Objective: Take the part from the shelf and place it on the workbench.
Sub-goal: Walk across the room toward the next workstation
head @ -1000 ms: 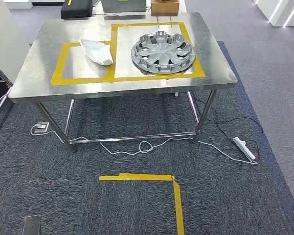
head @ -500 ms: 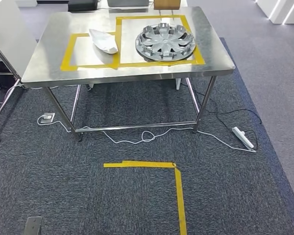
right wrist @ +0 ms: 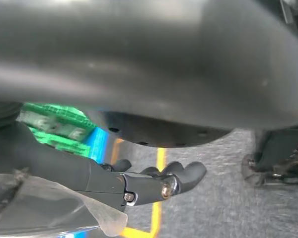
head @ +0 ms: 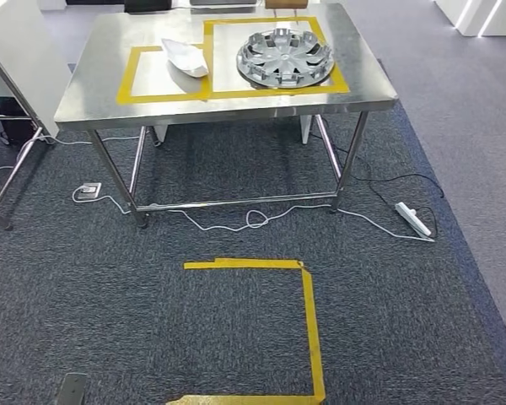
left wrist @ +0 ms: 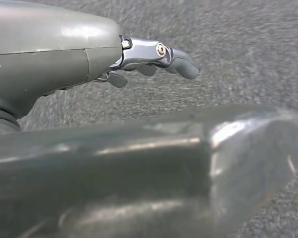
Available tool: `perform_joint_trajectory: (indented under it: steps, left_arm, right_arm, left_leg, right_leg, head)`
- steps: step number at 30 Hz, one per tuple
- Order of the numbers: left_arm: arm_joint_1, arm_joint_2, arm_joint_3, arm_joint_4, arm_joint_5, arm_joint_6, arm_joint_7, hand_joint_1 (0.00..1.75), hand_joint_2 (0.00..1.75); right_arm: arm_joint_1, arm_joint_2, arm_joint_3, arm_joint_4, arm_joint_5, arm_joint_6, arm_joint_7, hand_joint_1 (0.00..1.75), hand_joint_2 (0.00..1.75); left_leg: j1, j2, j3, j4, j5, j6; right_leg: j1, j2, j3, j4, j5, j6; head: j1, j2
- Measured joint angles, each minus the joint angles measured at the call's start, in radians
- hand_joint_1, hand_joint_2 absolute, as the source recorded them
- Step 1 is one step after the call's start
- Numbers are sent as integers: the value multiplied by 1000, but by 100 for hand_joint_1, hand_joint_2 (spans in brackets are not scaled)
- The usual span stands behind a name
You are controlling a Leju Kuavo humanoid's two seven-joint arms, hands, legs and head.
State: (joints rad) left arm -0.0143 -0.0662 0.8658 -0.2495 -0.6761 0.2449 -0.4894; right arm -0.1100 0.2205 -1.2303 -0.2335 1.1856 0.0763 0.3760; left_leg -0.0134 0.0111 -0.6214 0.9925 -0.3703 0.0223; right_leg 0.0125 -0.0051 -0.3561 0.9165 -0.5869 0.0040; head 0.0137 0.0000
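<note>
We see the steel worktop (head: 98, 93) standing on grey carpet, its far edge just inside the top of the head view. On it, yellow tape marks two boxes: the silver wheel cover (head: 285, 57) lies flat inside the larger box, and a white part (head: 184, 57) rests in the smaller box beside it, its nearer end lying over the tape line between them. We cannot make out what the white part is beyond a pale, folded or moulded shape. Under the worktop a white cable (head: 250, 221) loops across the carpet, and a power strip (head: 413, 218) lies off to the right. A yellow tape outline (head: 309, 312) marks the floor closer to us, cut off at the bottom edge. A white panel (head: 21, 59) leans at the left, only partly visible. Our left hand (left wrist: 147, 57) hangs over the carpet with its fingers (left wrist: 183, 64) extended and apart, holding nothing. Our right hand (right wrist: 155, 183) likewise shows its fingers (right wrist: 190, 173) stretched out with nothing in them, though blur and dark shapes hide much around it.
</note>
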Motion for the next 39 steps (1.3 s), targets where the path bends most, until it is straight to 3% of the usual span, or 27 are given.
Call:
perform_joint_trajectory:
  steps: [2,3,4,6,7,8,9,11,13,14,16,18,20,21,22,23,24,25,27,29,30,32,34,36,37,38,39]
  left_arm:
    - [1,-6,-6,4,-8,8,1,0,0]
    - [4,-9,-8,5,-12,10,1,0,0]
    - [6,-12,-12,7,-18,11,2,0,0]
    - [8,-18,-20,10,-30,10,4,0,0]
    - [8,-20,-24,11,-35,9,4,0,0]
    - [8,-22,-28,12,-38,8,5,0,0]
    - [8,-24,-31,13,-41,7,5,0,0]
    - [8,-27,-35,15,-45,6,5,0,0]
    - [3,-30,-40,15,-45,6,5,0,0]
    - [1,-32,-42,16,-45,6,5,0,0]
    - [3,-35,-46,17,-49,1,5,0,0]
    - [9,-39,-50,20,-56,-9,8,0,0]
    - [9,-42,-53,22,-61,-18,11,0,0]
    - [7,-43,-55,22,-63,-22,11,0,0]
    - [7,-45,-57,23,-65,-26,11,0,0]
    - [8,-46,-59,23,-66,-28,11,0,0]
    - [10,-47,-60,24,-67,-30,11,0,0]
    - [11,-48,-60,24,-67,-30,11,0,0]
    - [11,-52,-61,25,-67,-32,11,0,0]
    - [8,-55,-63,26,-69,-38,11,0,0]
    - [9,-56,-65,26,-72,-43,11,0,0]
    - [14,-55,-68,28,-77,-50,11,0,0]
    - [18,-55,-71,29,-80,-53,11,0,0]
    - [17,-57,-75,30,-84,-55,11,0,0]
    - [16,-58,-76,30,-85,-55,10,0,0]
    - [16,-58,-76,30,-86,-55,10,0,0]
    - [17,-58,-76,30,-88,-56,10,0,0]
  right_arm:
    - [9,-1,0,0,-1,3,-15,0,0]
    - [14,-2,0,0,-2,3,-19,0,0]
    - [17,-4,0,0,-2,4,-19,0,0]
    - [21,-5,0,0,-2,4,-19,0,0]
    - [23,-6,0,0,-2,4,-18,0,0]
    - [23,-6,0,0,-2,4,-18,0,0]
    - [23,-6,0,0,-2,5,-18,0,0]
    - [23,-6,0,0,-2,5,-18,0,0]
    - [22,-7,0,0,-2,5,-18,0,0]
    - [21,-7,0,0,-2,5,-18,0,0]
    - [22,-8,0,0,-1,6,-18,0,0]
    - [23,-9,0,0,2,7,-19,0,0]
    - [26,-11,0,0,6,8,-19,0,0]
    - [28,-11,0,0,8,8,-19,0,0]
    - [29,-12,0,0,9,8,-19,0,0]
    - [29,-13,0,0,9,8,-19,0,0]
    - [29,-13,0,0,9,8,-19,0,0]
    - [28,-13,0,0,9,8,-19,0,0]
    - [28,-16,0,0,9,8,-18,0,0]
    - [26,-19,0,0,10,9,-19,0,0]
    - [26,-21,0,0,10,9,-20,0,0]
    - [25,-20,0,1,11,10,-23,0,0]
    - [27,-20,0,2,13,9,-24,0,0]
    - [31,-20,0,2,14,9,-24,0,0]
    - [33,-20,0,2,14,9,-24,0,0]
    - [34,-21,0,2,14,9,-24,0,0]
    - [33,-21,0,2,15,8,-24,0,0]
  left_leg:
    - [4,-4,-9,2,-3,-12]
    - [6,-6,-17,22,-35,-19]
    - [9,-8,-29,63,-87,-26]
    - [15,-8,-55,194,-193,-38]
    - [18,-8,-61,257,-213,-43]
    - [21,-8,-56,296,-206,-47]
    - [24,-7,-37,304,-180,-51]
    - [30,8,43,223,-133,-58]
    - [26,35,128,90,-156,-52]
    - [22,44,147,47,-175,-43]
    - [17,35,143,23,-176,-18]
    - [18,22,122,19,-156,2]
    - [19,6,91,18,-131,14]
    - [18,-4,74,19,-118,18]
    - [17,-15,56,19,-104,19]
    - [14,-27,39,20,-91,20]
    - [12,-37,24,21,-79,19]
    - [9,-49,12,21,-68,18]
    - [4,-71,-6,22,-49,15]
    - [0,-91,-18,24,-28,9]
    - [-1,-100,-23,23,-18,4]
    - [-2,-113,-31,23,-7,-7]
    - [-1,-83,-47,64,-51,-19]
    - [7,-38,-81,183,-142,-34]
    - [12,-27,-98,250,-177,-40]
    - [17,-21,-102,294,-191,-46]
    - [21,-18,-90,304,-187,-50]
  right_leg:
    - [-2,-7,-16,-2,18,-9]
    - [-4,-13,-28,-2,31,-16]
    - [-6,-20,-44,-1,43,-21]
    - [-5,-33,-83,11,65,-26]
    - [-5,-42,-105,21,75,-25]
    - [-6,-51,-125,33,83,-23]
    - [-7,-60,-147,47,91,-21]
    - [-11,-78,-188,77,102,-14]
    - [-10,-94,-218,101,111,-2]
    - [-8,-103,-226,106,117,4]
    - [-8,-121,-233,105,130,15]
    - [-12,-95,-245,122,104,29]
    - [-15,-35,-275,209,11,39]
    - [-14,-14,-292,275,-40,39]
    - [-13,-3,-303,336,-71,37]
    - [-12,2,-304,376,-79,33]
    - [-10,4,-288,380,-63,28]
    - [-9,9,-252,346,-34,20]
    - [-1,43,-142,203,7,-1]
    - [2,76,-60,74,2,-13]
    - [3,78,-44,43,-5,-15]
    - [0,56,-48,29,1,-18]
    - [-6,27,-54,24,15,-27]
    - [-7,-6,-63,25,22,-32]
    - [-8,-23,-68,26,25,-31]
    - [-8,-39,-72,27,27,-29]
    - [-9,-54,-76,29,29,-27]
  head:
    - [0,0]
    - [-2,0]
    - [-4,0]
    - [-9,0]
    - [-9,0]
    - [-9,0]
    - [-9,0]
    - [-9,0]
    - [-9,0]
    - [-10,0]
    - [-9,0]
    - [-9,0]
    - [-7,0]
    - [-6,0]
    - [-6,0]
    - [-6,0]
    - [-6,0]
    - [-6,0]
    - [-6,0]
    - [-6,0]
    - [-6,0]
    - [-5,0]
    - [-12,0]
    - [-20,0]
    - [-20,0]
    - [-20,0]
    - [-20,0]
